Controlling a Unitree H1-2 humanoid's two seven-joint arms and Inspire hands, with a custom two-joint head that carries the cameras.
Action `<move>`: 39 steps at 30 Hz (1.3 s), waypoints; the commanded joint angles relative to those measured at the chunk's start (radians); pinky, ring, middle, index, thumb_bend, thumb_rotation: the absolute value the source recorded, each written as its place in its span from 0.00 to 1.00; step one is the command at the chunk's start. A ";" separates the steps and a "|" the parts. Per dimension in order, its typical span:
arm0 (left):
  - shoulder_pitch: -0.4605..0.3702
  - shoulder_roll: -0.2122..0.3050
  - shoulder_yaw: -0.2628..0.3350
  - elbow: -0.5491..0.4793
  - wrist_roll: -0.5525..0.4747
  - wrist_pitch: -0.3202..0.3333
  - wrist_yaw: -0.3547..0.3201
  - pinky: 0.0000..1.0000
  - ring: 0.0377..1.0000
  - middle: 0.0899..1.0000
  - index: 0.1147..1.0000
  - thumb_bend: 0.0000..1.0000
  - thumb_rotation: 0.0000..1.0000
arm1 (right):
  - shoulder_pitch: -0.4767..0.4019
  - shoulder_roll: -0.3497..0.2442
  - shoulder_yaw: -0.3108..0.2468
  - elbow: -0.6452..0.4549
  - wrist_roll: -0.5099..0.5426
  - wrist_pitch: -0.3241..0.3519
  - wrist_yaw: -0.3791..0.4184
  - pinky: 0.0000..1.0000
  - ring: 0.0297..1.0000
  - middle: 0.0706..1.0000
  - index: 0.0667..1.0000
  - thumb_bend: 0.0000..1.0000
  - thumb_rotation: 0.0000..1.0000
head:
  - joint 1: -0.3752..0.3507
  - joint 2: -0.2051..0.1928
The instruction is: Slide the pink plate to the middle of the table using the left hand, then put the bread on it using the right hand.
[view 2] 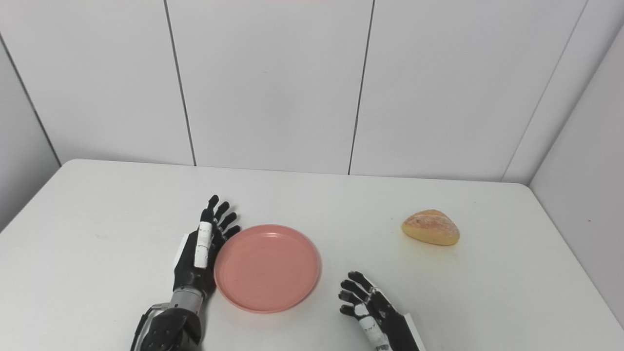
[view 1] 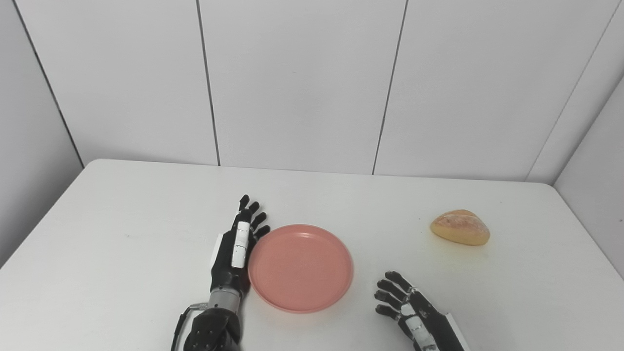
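Note:
The pink plate lies flat on the white table, near its middle and toward the front. My left hand stands on edge against the plate's left rim, fingers straight and apart, holding nothing. The bread, a golden roll, rests at the right of the table, well apart from the plate. My right hand hovers low at the front, right of the plate and short of the bread, with its fingers spread and empty.
White wall panels rise behind the table's back edge, and a side wall closes in at the right. The table's left edge runs diagonally at the far left.

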 commanded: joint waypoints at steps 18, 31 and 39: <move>-0.028 -0.002 -0.001 -0.012 -0.012 0.015 -0.015 0.86 0.92 0.95 1.00 1.00 0.92 | -0.028 0.055 0.027 0.009 -0.045 0.019 -0.022 0.78 0.80 0.80 0.81 0.87 0.69 | -0.128 -0.006; -0.008 0.000 0.011 0.006 -0.029 -0.004 -0.025 0.90 0.93 0.96 1.00 1.00 0.90 | -0.022 0.051 0.025 0.013 -0.047 0.012 -0.018 0.78 0.80 0.80 0.82 0.86 0.69 | -0.134 -0.017; 0.002 0.006 0.009 0.013 -0.027 -0.019 -0.031 0.91 0.93 0.95 1.00 0.99 0.91 | -0.003 0.078 0.018 -0.004 -0.089 0.004 -0.066 0.76 0.79 0.79 0.80 0.79 0.70 | -0.131 -0.031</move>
